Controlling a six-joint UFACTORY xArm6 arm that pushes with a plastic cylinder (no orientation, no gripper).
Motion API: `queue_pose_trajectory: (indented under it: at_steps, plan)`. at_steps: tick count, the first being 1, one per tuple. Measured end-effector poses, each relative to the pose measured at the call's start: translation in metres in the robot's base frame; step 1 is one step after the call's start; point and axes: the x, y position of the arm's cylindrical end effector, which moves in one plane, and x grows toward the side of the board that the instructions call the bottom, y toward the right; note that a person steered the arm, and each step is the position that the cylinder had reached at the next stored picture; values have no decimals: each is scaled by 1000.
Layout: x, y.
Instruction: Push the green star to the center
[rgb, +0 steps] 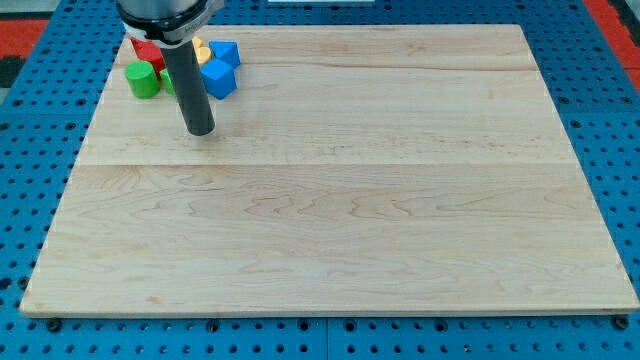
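Wooden board (330, 200) on blue pegboard (600, 80). Blocks clustered at board's top-left corner: green cylinder (142, 80), red block (150, 53), yellow block (202, 50), two blue blocks (226, 53) (219, 79). Green star mostly hidden behind rod, sliver only (168, 82). My tip (201, 130) just below cluster, touching no block. No gripper fitted; bare rod.
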Motion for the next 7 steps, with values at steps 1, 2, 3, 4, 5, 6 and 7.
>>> queue_pose_trajectory:
  at_steps: [1, 2, 3, 4, 5, 6, 7]
  plan:
    - [0, 1]
    - [0, 2]
    - [13, -12]
    - [37, -57]
    - [33, -117]
    - [-43, -152]
    - [-59, -146]
